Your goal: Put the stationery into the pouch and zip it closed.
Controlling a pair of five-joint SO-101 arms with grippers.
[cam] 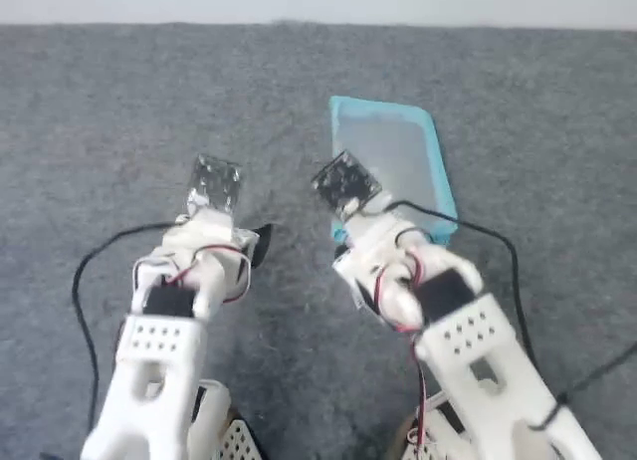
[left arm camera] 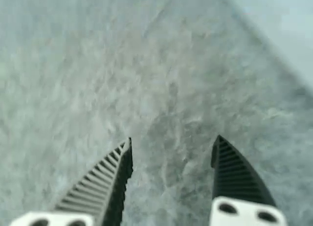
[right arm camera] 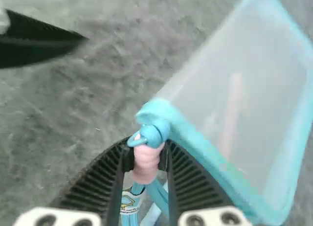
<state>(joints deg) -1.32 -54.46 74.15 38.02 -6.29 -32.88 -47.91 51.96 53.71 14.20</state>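
Ribbed black fingers of the right gripper are closed on a small pink pull tab, which hangs from a knotted turquoise cord at one corner of the pouch. That pouch is a flat rectangle with cloudy, see-through walls and a bright turquoise border all the way round. Through its wall a pale pink, long, thin shape shows faintly inside; what kind of stationery it is cannot be made out, nor whether the zip is fully shut. From the high view the pouch lies on the grey felt-like table cover, stretching away from the right arm, with its near corner under that arm's wrist. To its left, apart from the pouch, the left gripper hangs just above the grey cover, its two pointed, ribbed jaws spread wide with nothing between them.
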